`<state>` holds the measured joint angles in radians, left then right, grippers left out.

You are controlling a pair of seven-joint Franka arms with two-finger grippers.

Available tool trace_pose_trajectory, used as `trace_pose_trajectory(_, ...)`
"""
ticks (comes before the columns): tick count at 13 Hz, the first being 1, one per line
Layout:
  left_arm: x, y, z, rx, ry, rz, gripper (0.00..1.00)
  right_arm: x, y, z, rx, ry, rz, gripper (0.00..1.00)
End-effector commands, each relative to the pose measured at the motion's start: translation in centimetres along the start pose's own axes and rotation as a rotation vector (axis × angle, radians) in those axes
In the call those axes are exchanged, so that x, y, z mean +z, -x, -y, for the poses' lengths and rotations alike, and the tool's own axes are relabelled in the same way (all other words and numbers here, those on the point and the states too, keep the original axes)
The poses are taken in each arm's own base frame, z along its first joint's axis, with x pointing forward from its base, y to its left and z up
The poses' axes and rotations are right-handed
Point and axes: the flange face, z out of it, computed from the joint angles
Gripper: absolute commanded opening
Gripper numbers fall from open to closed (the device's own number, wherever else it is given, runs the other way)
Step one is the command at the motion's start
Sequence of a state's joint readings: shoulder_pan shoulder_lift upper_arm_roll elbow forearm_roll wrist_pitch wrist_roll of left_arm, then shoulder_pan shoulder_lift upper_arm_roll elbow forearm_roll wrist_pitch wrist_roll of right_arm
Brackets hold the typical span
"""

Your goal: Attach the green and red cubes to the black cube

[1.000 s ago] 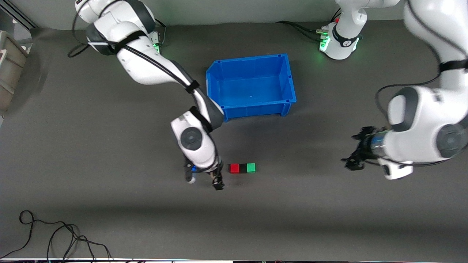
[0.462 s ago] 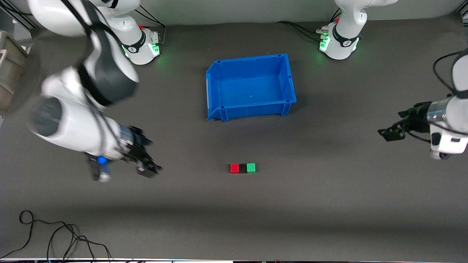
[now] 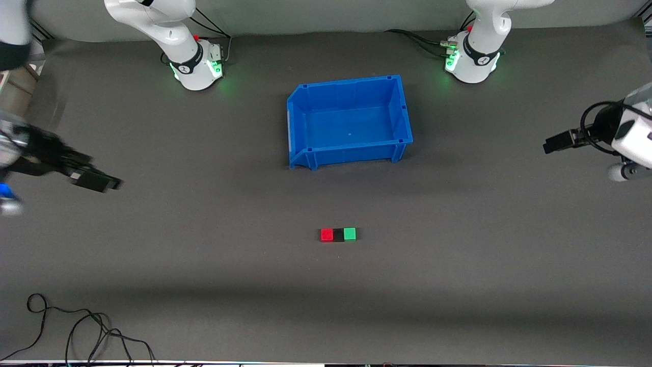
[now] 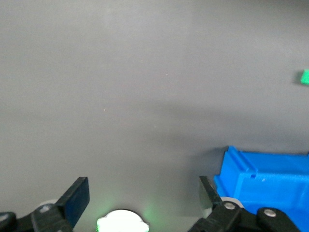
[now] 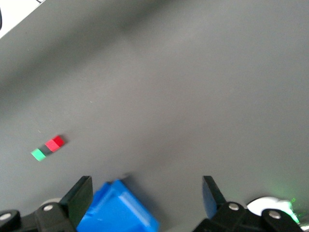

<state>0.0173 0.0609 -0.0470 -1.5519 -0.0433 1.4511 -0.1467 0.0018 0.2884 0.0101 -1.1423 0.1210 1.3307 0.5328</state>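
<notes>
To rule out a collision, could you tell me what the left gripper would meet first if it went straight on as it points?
Probably bare mat: the open left gripper aims just beside the blue bin, though depth is unclear.

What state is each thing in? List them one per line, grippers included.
Small bright red cube: on the grey mat, touching the black cube, free of any gripper.
Small matte black cube: middle of the row, between red and green.
Small bright green cube: touching the black cube, free.
Blue plastic bin: upright, empty.
Left gripper: open, empty, at its end of the table.
Right gripper: open, empty, at its end.
</notes>
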Motion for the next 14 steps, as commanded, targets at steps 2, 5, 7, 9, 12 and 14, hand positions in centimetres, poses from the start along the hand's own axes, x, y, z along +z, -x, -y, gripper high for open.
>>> trace_pose_trajectory(2,-1.5,1.2,-0.5,0.147,-0.017,-0.094,1.0,0.0,-1.3,-3.9,-0.334,0.113,-0.04,1.0)
trace_pose_trajectory(5,-2.0,2.0,-0.7,0.154,-0.015,-0.153,1.0,1.2,-1.6,-4.0,-0.366,0.127,-0.089,0.99)
trace_pose_trajectory(7,-1.9,1.9,-1.4,0.166,-0.015,-0.158,1.0,2.0,-1.2,-4.1,-0.374,0.115,-0.125,0.99)
trace_pose_trajectory(9,-2.4,1.4,-1.2,0.162,-0.011,-0.171,1.0,3.2,0.3,-3.6,-0.401,0.109,-0.151,0.99)
trace_pose_trajectory(12,-2.7,0.3,-2.0,0.175,-0.01,-0.177,1.0,4.9,2.5,-4.7,-0.414,0.104,-0.199,0.99)
trace_pose_trajectory(14,-2.9,0.2,-1.9,0.172,-0.01,-0.186,1.0,5.1,3.2,-5.4,-0.412,0.098,-0.207,0.99)
